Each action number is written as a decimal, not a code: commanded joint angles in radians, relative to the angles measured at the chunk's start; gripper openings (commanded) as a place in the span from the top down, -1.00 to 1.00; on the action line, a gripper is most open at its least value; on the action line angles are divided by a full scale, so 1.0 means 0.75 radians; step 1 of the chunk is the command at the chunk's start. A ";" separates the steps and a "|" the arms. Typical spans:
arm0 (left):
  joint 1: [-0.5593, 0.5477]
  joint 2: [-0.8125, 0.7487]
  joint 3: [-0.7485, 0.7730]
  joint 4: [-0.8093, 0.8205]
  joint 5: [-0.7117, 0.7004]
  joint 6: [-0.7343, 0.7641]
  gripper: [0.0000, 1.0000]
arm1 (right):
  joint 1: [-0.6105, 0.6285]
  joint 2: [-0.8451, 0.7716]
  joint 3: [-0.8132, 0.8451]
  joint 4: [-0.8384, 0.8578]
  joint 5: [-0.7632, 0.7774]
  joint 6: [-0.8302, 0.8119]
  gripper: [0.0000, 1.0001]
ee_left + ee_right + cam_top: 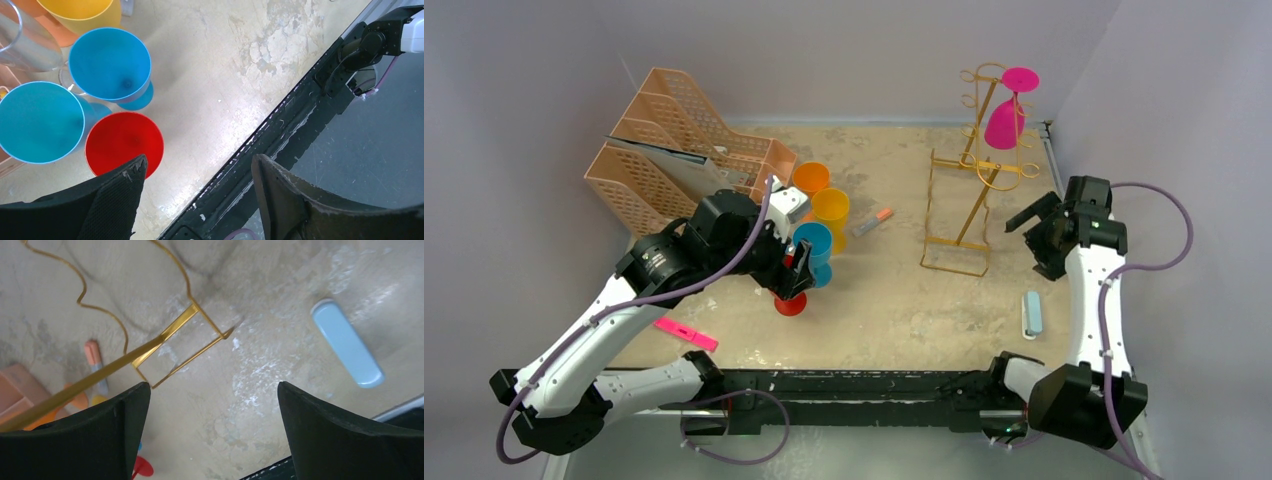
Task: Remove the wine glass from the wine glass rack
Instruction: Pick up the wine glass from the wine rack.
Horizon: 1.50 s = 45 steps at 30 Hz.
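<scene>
Top view first: the magenta wine glass [1006,118] hangs upside down from an upper hook of the gold wine glass rack [969,190], far right on the table. The right gripper [1031,238] sits just right of the rack's base, well below the glass, with its jaws spread wide. The left gripper [799,278] is over on the left, above a bunch of plastic glasses near the peach file organiser [674,140].

Left wrist cam: left fingers parted with nothing between them, and a red glass [124,145] right by one fingertip with two blue glasses [110,65] behind it.

Right wrist cam: jaws wide and empty, looking down at the rack's wire base, with a light blue case [347,342] off to the right.

My worry is that the rack looks thin and light. If the glass's foot snags in the loop while it's pulled sideways, the whole stand could tip, and a grip on the smooth bowl could slip too.

No brands or readable writing anywhere
</scene>
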 commanded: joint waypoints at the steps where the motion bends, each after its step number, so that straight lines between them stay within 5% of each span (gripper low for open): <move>1: 0.000 0.002 0.052 0.054 0.021 -0.026 -0.50 | -0.006 0.054 0.129 -0.208 0.291 0.025 -0.98; 11: 0.000 0.011 0.059 0.051 0.025 -0.025 -0.52 | -0.006 0.073 0.232 0.083 0.297 -0.032 -0.98; 20: 0.000 0.042 0.071 0.049 0.035 0.000 -0.53 | -0.007 0.305 0.546 0.085 0.329 -0.125 -0.94; 32: -0.001 0.042 0.075 0.049 0.021 -0.008 -0.53 | -0.007 0.504 0.841 0.203 0.346 -0.161 -0.57; 45: 0.000 0.048 0.069 0.060 -0.020 -0.014 -0.54 | -0.018 0.638 1.072 0.246 0.001 -0.096 -0.22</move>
